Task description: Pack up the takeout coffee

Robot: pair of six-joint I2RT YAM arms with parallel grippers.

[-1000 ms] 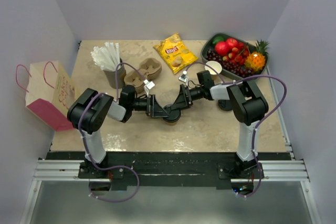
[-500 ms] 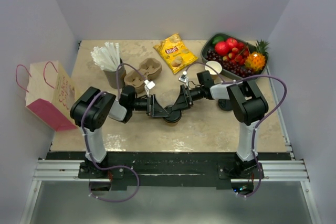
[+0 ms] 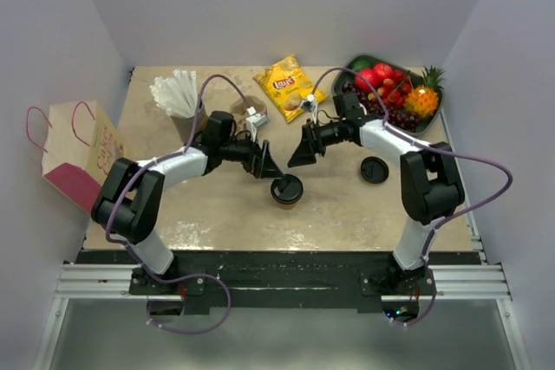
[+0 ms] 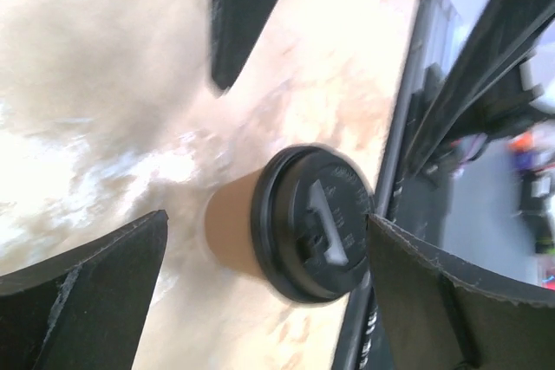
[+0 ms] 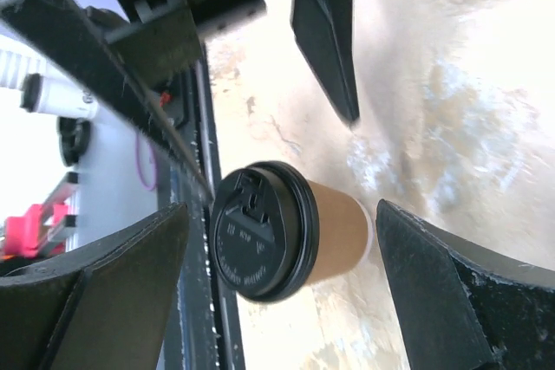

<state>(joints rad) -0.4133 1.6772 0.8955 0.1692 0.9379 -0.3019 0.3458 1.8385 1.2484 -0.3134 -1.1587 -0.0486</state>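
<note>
Coffee (image 3: 287,189): lidded, upright on bench (image 3: 347,205), ungripped; left hand (image 3: 264,163) and right hand (image 3: 300,154), both spread wide and empty, have drawn back from it; capping apparently done, packing remains.

Matt tan paper on the takeout coffee (image 5: 290,231), smooth black plastic lid (image 4: 314,233); glossy mottled table (image 3: 347,210); shiny chip bag (image 3: 287,86) at twelve o'clock.

**Blurred and cropped**

Motion blur is smearing my left wrist view, making the lettering on the round black plastic lid (image 4: 316,223) of the tan paper cup (image 4: 230,227) unreadable. Frame edges are cropping my black left fingers (image 4: 87,275) and right fingers (image 5: 87,288).
</note>
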